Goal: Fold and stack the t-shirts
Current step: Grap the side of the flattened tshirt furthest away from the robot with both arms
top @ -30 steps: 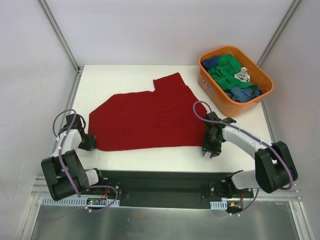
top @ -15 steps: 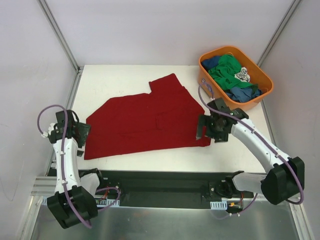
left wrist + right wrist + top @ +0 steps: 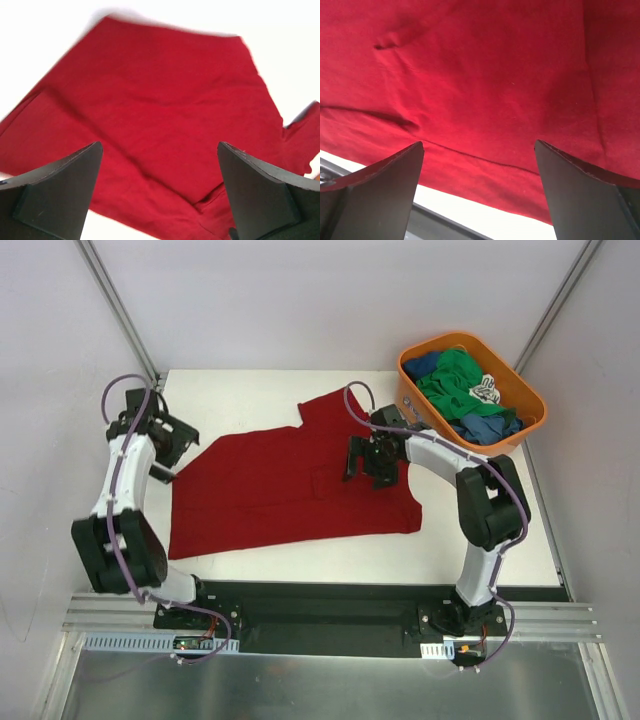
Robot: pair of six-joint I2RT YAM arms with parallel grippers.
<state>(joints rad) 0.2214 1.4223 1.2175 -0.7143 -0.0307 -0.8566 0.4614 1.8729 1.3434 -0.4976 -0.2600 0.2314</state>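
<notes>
A large dark red t-shirt [image 3: 280, 485] lies spread flat on the white table, one sleeve pointing to the far side. My left gripper [image 3: 172, 445] hangs open just off the shirt's far left edge, holding nothing. In the left wrist view the red t-shirt [image 3: 160, 100] fills the space beyond the left gripper [image 3: 160, 192]. My right gripper [image 3: 366, 468] hovers open over the shirt's right half. The right wrist view shows the red cloth [image 3: 485, 75] and its near hem between the wide-apart fingers of the right gripper [image 3: 479, 192]. Green [image 3: 455, 375] and blue [image 3: 485, 427] t-shirts lie bunched in the tub.
An orange plastic tub [image 3: 425, 425] stands at the back right corner of the table, close to the right arm's elbow. White walls and metal frame posts close in the table on three sides. A black rail runs along the near edge.
Both grippers have opened and let go of the shirt's near corners. The left one swung up to the far left; the right one moved back over the shirt. The shirt's near hem has settled flat.
</notes>
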